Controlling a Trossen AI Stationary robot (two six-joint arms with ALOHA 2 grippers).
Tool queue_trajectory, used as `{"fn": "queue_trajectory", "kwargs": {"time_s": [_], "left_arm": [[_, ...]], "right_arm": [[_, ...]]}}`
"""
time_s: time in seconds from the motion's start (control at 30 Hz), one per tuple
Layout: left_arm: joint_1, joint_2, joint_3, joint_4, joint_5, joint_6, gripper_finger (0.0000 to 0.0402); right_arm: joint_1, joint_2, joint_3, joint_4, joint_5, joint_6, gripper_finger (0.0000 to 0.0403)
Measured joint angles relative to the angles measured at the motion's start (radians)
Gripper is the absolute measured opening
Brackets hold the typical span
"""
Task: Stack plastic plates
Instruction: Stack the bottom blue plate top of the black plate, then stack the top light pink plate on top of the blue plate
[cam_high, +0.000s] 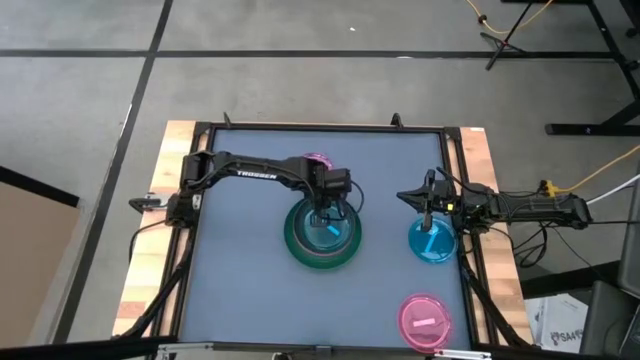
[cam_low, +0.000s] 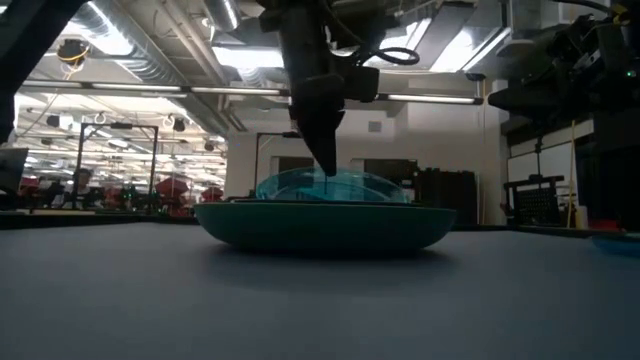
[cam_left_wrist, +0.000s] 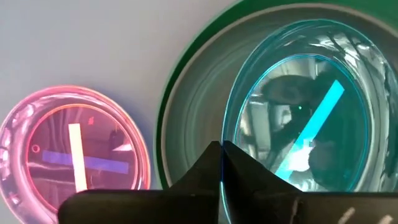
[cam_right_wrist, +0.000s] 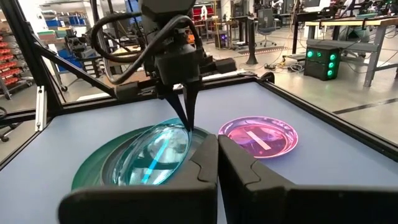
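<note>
A large dark green plate (cam_high: 322, 258) lies at the table's middle with a dark grey plate (cam_left_wrist: 196, 106) in it. My left gripper (cam_high: 323, 211) stands over them, shut on a translucent blue plate (cam_left_wrist: 311, 106) that sits tilted in the stack. A translucent magenta plate (cam_high: 318, 162) lies flat just beyond the stack. A second blue plate (cam_high: 432, 243) lies at the right edge, and a pink plate (cam_high: 424, 318) at the near right. My right gripper (cam_right_wrist: 217, 163) is shut and empty above the table beside the second blue plate, pointing toward the stack. My left gripper pinches the blue plate's rim (cam_left_wrist: 231, 163) on its far side between its two fingers. The fingers (cam_right_wrist: 186, 115) come from above and point down. The plate is tilted, its held edge raised and its opposite edge (cam_right_wrist: 134, 177) down in the grey plate.
A black frame (cam_high: 320, 127) runs along the table's edges, with wooden boards outside it left and right. Open grey table surface lies at the near left (cam_high: 240, 300) and between the stack and the right-hand plates.
</note>
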Motion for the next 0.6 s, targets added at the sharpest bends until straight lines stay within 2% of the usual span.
{"fn": "queue_trajectory", "kwargs": {"time_s": [0.43, 0.6], "left_arm": [[0.000, 0.000, 0.000, -0.009, -0.009, 0.001, 0.0089], [0.002, -0.035, 0.000, -0.034, -0.075, 0.018, 0.0098]], "right_arm": [[0.000, 0.000, 0.000, 0.000, 0.000, -0.003, 0.0000], [0.000, 0.000, 0.000, 0.000, 0.000, -0.004, 0.0000]]}}
